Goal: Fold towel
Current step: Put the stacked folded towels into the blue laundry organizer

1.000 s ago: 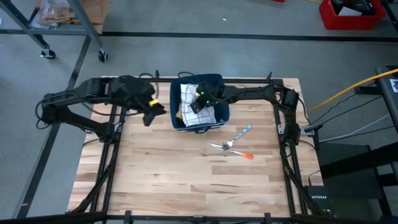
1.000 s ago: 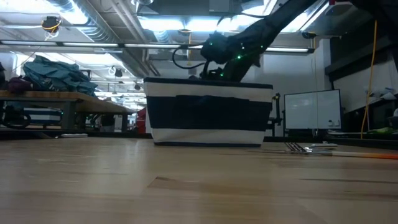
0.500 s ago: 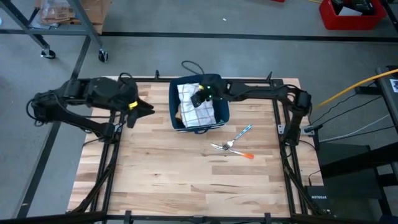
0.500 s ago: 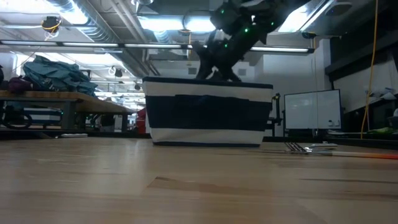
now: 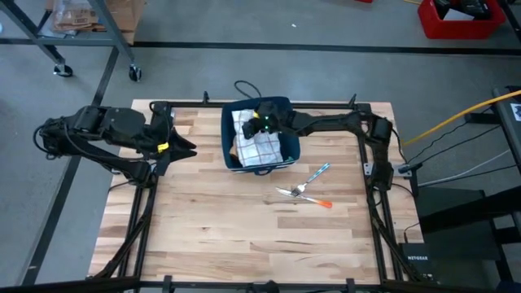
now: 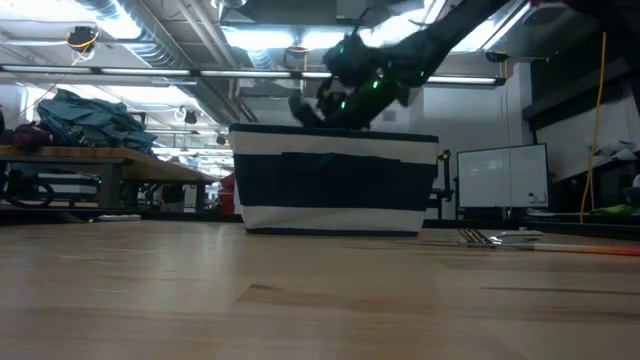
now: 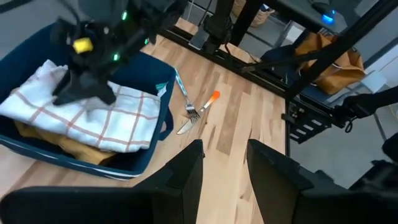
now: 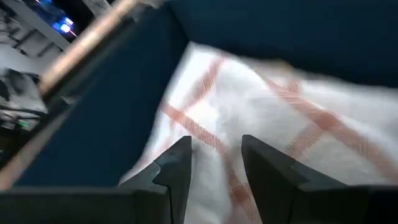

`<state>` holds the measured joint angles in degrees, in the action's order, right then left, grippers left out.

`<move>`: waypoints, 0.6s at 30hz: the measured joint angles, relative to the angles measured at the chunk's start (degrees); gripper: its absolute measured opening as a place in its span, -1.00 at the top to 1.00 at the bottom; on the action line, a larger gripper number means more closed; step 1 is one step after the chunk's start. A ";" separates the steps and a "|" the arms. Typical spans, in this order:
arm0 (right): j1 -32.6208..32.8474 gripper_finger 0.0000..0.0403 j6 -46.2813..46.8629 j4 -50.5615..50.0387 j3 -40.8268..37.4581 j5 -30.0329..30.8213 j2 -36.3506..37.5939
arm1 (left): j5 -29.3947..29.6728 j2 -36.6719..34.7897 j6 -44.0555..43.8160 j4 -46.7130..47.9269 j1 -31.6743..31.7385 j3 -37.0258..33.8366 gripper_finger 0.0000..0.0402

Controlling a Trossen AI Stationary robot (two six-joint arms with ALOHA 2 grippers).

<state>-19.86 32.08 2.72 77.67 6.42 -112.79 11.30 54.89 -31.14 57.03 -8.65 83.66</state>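
A white towel with red checks [image 5: 260,146] lies crumpled in a dark blue basket [image 5: 294,148] at the far middle of the table, on top of a yellowish cloth [image 7: 68,146]. My right gripper [image 5: 254,124] hovers over the basket's far left part, above its rim in the low view [image 6: 305,108]. It is open, and in its wrist view the towel [image 8: 267,106] shows beyond its fingers [image 8: 214,165]. My left gripper [image 5: 186,147] waits open over the table's left side, well clear of the basket [image 7: 93,165].
A blue-handled fork [image 5: 319,172] and an orange-handled knife [image 5: 321,203] lie on the wood to the right of and nearer than the basket. The near half of the table [image 5: 244,244] is bare wood.
My left gripper has drawn back from beside the basket toward the table's left edge. My right gripper has come up out of the basket and tipped from pointing down toward level, ending over the basket's far left part. The towel has stayed in the basket.
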 joint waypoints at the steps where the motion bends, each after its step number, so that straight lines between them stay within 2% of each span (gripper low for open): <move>1: 0.00 0.28 0.78 -0.16 0.00 0.02 -1.12 | 0.09 0.02 -0.05 -0.02 -0.03 0.00 0.42; 10: -0.04 0.28 1.05 1.61 0.24 0.10 -7.03 | 1.51 0.31 -0.42 0.10 -0.02 -0.02 0.42; 18: -0.06 0.28 1.08 3.32 -0.10 -1.58 -4.79 | 2.29 0.68 -0.40 1.35 -0.02 -0.02 0.42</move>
<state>-19.92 33.15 6.04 77.57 4.84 -117.58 13.58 55.57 -31.54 58.39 -8.67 83.64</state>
